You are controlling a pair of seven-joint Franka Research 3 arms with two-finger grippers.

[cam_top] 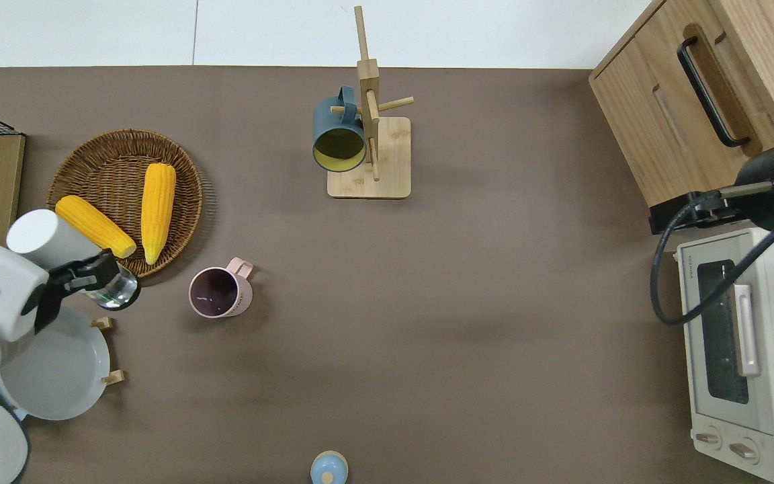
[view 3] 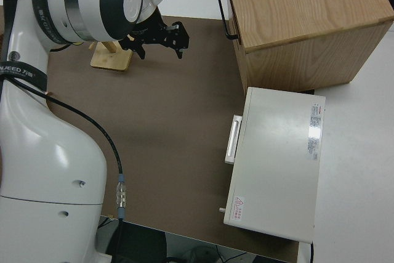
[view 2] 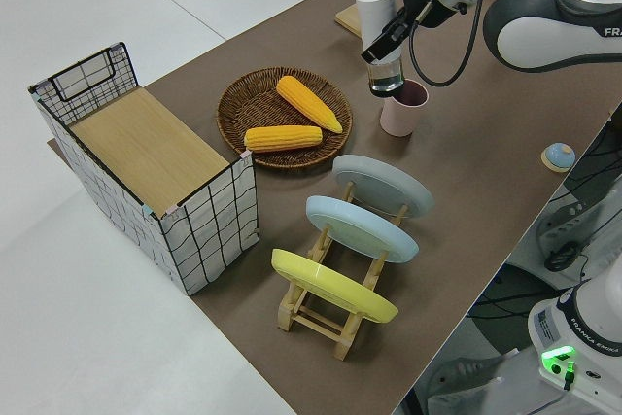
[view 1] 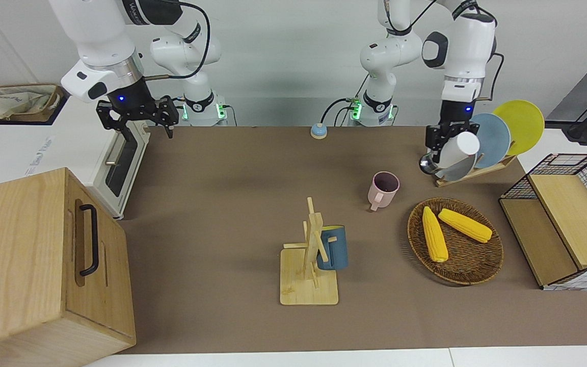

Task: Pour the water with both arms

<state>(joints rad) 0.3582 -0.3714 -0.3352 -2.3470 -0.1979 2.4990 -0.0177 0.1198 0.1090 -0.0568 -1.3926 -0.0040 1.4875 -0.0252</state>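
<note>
My left gripper point(view 1: 442, 138) point(cam_top: 86, 274) point(view 2: 385, 44) is shut on a white bottle point(view 1: 460, 148) point(cam_top: 44, 235) point(view 2: 374, 9) with a clear, shiny end point(cam_top: 118, 293). The bottle is tilted in the air, over the table by the edge of the wicker basket point(cam_top: 84, 154). A pink mug point(view 1: 384, 188) point(cam_top: 220, 293) point(view 2: 403, 109) stands upright on the brown mat beside the basket, its inside dark. I see no water stream. My right gripper point(view 1: 138, 116) point(view 3: 161, 36) hangs open and holds nothing, up by the toaster oven point(view 1: 120, 163).
Two corn cobs point(cam_top: 157, 208) lie in the basket. A blue mug point(view 1: 333, 247) hangs on a wooden mug tree point(view 1: 310, 265) mid-table. A plate rack point(view 2: 340, 308), wire crate point(view 2: 146, 162), wooden cabinet point(view 1: 33, 265) and small blue knob point(view 1: 318, 131) line the table's ends and edge.
</note>
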